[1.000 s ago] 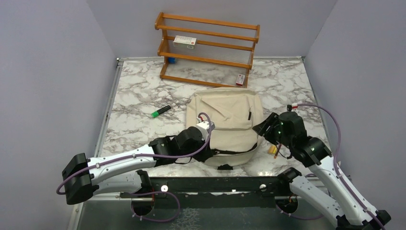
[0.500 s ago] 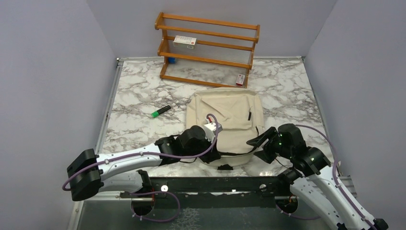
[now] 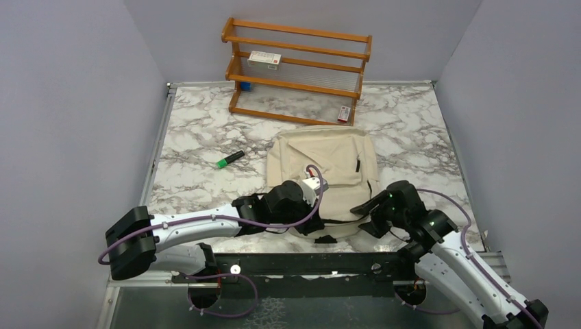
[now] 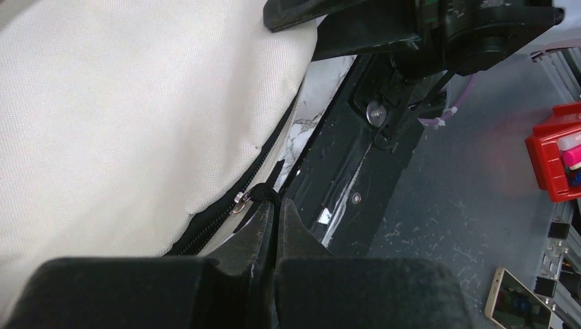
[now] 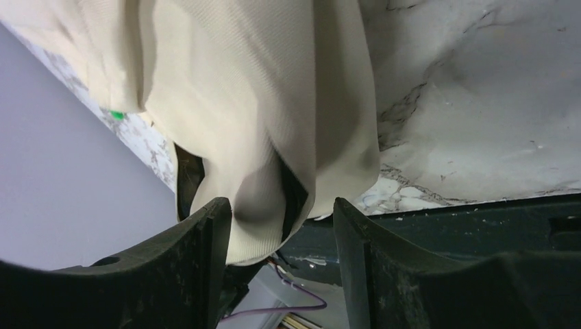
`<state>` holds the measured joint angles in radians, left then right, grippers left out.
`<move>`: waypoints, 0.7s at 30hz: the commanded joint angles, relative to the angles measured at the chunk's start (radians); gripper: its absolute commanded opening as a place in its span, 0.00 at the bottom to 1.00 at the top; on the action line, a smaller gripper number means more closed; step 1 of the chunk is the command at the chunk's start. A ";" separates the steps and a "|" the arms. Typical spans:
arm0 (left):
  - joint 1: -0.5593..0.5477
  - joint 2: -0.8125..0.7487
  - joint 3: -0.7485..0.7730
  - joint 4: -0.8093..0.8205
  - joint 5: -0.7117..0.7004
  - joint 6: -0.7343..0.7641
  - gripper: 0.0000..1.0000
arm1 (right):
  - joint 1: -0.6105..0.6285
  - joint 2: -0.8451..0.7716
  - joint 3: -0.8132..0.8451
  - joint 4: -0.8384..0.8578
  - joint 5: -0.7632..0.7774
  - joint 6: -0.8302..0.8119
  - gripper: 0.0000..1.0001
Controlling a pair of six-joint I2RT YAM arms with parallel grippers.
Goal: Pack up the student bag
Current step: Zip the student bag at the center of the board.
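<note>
Top external view: student bag (image 3: 329,168) lies flat on the marble table (image 3: 199,137), centre of the table, shifted toward 6 o'clock, beige face up. Wooden rack (image 3: 298,68) stands at 12 o'clock against the back wall. Green marker (image 3: 229,159) lies at 9 o'clock of the bag, apart from it.

Left wrist view: left gripper (image 4: 277,205) is pinched tight, fingertips together on the black zipper pull (image 4: 260,194) at the bag's near edge, about 6 o'clock of the bag.

Right wrist view: right gripper (image 5: 281,205) is spread wide at the bag's 5 o'clock corner. A hanging fold of beige fabric sits between its fingers (image 5: 205,260); it is straddled, not squeezed.
</note>
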<state>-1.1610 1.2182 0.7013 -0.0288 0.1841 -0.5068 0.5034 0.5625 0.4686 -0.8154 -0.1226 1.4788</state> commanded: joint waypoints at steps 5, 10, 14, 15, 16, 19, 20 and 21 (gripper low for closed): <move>-0.008 -0.002 0.038 0.005 -0.016 -0.005 0.00 | -0.003 0.031 -0.035 0.087 0.144 0.071 0.34; -0.005 -0.050 0.024 -0.066 -0.080 -0.024 0.00 | -0.003 0.020 0.005 0.039 0.318 0.039 0.11; 0.020 -0.100 0.002 -0.117 -0.119 -0.047 0.00 | -0.003 0.072 0.051 -0.001 0.428 0.007 0.01; 0.033 -0.114 -0.007 -0.124 -0.122 -0.055 0.00 | -0.003 0.086 0.061 -0.008 0.450 -0.001 0.01; 0.047 -0.125 -0.016 -0.136 -0.125 -0.061 0.00 | -0.003 0.101 0.069 -0.016 0.472 -0.009 0.01; 0.095 -0.156 -0.035 -0.169 -0.128 -0.069 0.00 | -0.003 0.131 0.090 -0.044 0.537 -0.022 0.01; 0.111 -0.161 -0.040 -0.180 -0.127 -0.070 0.00 | -0.003 0.139 0.098 -0.056 0.559 -0.027 0.01; 0.127 -0.167 -0.043 -0.193 -0.123 -0.070 0.00 | -0.003 0.145 0.106 -0.069 0.582 -0.029 0.01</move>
<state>-1.0885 1.0966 0.6842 -0.1402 0.0879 -0.5556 0.5049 0.6807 0.5285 -0.7952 0.2157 1.4757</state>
